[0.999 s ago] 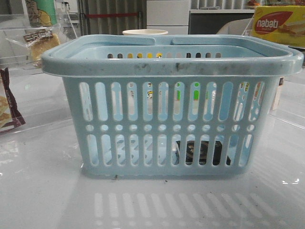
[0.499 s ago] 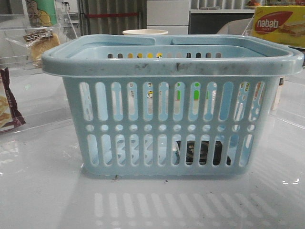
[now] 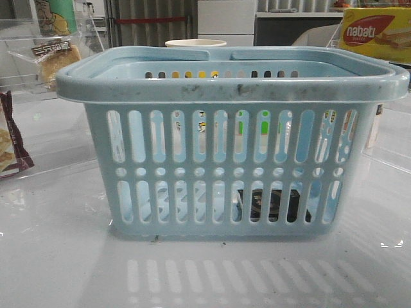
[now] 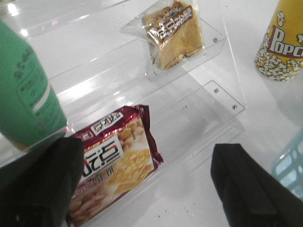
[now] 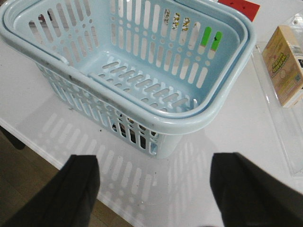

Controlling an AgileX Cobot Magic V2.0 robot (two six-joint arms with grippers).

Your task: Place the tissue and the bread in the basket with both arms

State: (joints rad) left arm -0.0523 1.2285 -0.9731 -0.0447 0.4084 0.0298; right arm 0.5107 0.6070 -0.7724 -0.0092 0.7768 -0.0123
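The pale blue basket (image 3: 231, 141) fills the middle of the front view and also shows in the right wrist view (image 5: 142, 61). The black tissue packet (image 3: 273, 205) shows through the slots low on the right of the basket's front wall. The bagged golden-brown bread (image 3: 56, 58) lies on a clear shelf at the back left. In the left wrist view the bread (image 4: 173, 33) is well beyond my left gripper (image 4: 147, 189), which is open and empty. My right gripper (image 5: 154, 194) is open and empty above the table beside the basket. Neither gripper shows in the front view.
A maroon-edged snack packet (image 4: 113, 165) lies by the left finger on the clear stepped shelf (image 4: 208, 90). A green bottle (image 4: 23, 94) and a popcorn cup (image 4: 279, 42) stand nearby. A yellow nabati box (image 3: 376, 32) is back right. The table's edge (image 5: 28, 137) is near the right gripper.
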